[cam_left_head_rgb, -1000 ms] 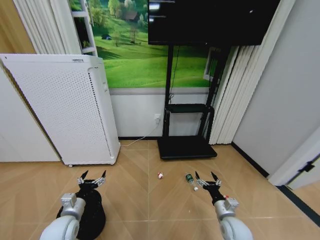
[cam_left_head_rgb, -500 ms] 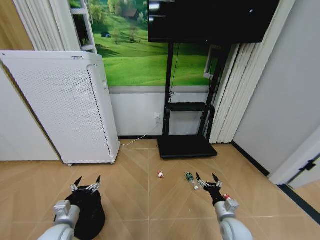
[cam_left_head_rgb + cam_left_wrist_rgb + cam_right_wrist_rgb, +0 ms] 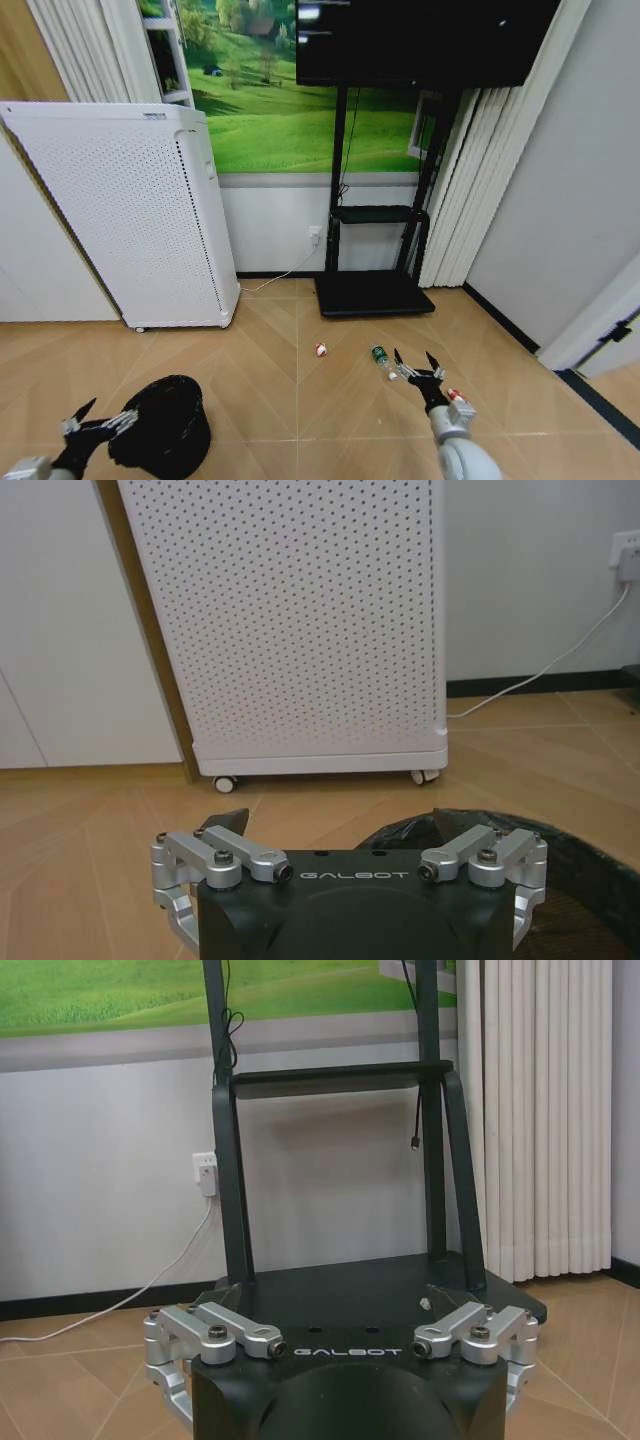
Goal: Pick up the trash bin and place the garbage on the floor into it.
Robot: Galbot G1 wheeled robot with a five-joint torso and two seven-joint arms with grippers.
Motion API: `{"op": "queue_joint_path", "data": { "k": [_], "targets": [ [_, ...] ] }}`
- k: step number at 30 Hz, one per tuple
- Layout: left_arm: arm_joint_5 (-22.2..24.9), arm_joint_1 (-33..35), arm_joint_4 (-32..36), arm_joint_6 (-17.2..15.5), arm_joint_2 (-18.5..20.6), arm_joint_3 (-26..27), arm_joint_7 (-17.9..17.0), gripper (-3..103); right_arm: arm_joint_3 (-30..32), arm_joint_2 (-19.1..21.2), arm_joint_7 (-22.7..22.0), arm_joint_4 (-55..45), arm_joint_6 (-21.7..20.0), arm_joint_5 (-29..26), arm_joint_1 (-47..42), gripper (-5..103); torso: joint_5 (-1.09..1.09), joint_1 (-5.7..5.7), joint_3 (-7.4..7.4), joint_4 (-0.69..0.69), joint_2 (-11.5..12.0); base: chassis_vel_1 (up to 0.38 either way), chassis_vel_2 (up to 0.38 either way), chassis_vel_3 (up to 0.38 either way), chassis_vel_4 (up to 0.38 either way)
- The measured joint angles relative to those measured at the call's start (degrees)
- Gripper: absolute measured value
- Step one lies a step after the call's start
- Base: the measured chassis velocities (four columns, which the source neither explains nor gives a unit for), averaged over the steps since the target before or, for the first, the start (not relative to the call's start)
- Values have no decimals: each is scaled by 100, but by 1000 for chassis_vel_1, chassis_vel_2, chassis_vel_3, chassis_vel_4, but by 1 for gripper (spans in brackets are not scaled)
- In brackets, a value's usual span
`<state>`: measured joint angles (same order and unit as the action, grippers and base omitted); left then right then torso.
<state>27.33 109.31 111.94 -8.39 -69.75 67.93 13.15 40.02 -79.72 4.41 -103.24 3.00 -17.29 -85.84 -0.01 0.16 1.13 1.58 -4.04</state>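
Left hand (image 3: 98, 421) hangs low at the near left, its fingers spread wide with nothing between them, just left of the trash bin (image 3: 165, 420), whose rim lies right beside its fingertips. In the left wrist view that same hand (image 3: 350, 868) looks past a curved stretch of the bin's dark rim (image 3: 570, 852) toward the white perforated appliance (image 3: 290, 620) standing farther back on the wood floor (image 3: 270, 400). The bin is small, black and round, lined with what looks like a thin bag; it is probably light and fairly stiff, though the smooth wall may slip, so the rim edge seems the sensible place to pinch, one finger inside and one outside. Right hand (image 3: 420, 366) is held out at the near right, equally open and empty. Just to its far left lies the clear bottle with a green label (image 3: 380, 357), and a little further left the white-and-red scrap (image 3: 320, 350); a small red bit (image 3: 457, 393) shows close beside the right wrist. All three pieces look tiny and light, and the bottle is likely to roll if nudged.
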Motion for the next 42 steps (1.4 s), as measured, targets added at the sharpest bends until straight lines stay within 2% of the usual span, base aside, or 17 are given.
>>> {"op": "queue_joint_path", "data": {
  "k": [6,9,10,11,12,13,18,31,42],
  "targets": [
    [133,-58,-478,-56,127,114,-34,100,-75,1,-35,136,-14,58,94,100,0,3,5,1,-8,0,0,0,0],
    [100,-324,-701,-504,124,39,-353,100,-133,-8,-99,226,-9,145,126,100,0,4,9,0,-12,0,0,0,0],
    [100,-324,-701,-504,124,39,-353,100,-133,-8,-99,226,-9,145,126,100,0,4,9,0,-12,0,0,0,0],
    [124,-453,-707,-849,131,-40,-569,100,-158,-4,-134,255,0,169,140,100,0,4,10,0,-13,0,0,0,0],
    [124,-453,-707,-849,131,-40,-569,100,-158,-4,-134,255,0,169,140,100,0,4,10,0,-13,0,0,0,0],
    [173,-590,-713,-1141,154,-113,-699,100,-165,3,-145,279,12,184,152,100,1,4,12,0,-15,0,0,0,0],
    [203,-972,-825,-1537,264,-381,-808,100,-174,8,-159,338,39,210,179,100,1,6,14,1,-18,0,0,0,0],
    [-272,-1310,-793,-1967,70,-917,-821,100,-203,-13,-234,409,116,234,227,100,1,7,18,0,-23,0,0,0,0],
    [-448,-1187,-732,-2119,-33,-862,-976,100,-206,12,-241,562,108,210,291,100,2,8,19,0,-27,0,0,0,0]
  ]
}}
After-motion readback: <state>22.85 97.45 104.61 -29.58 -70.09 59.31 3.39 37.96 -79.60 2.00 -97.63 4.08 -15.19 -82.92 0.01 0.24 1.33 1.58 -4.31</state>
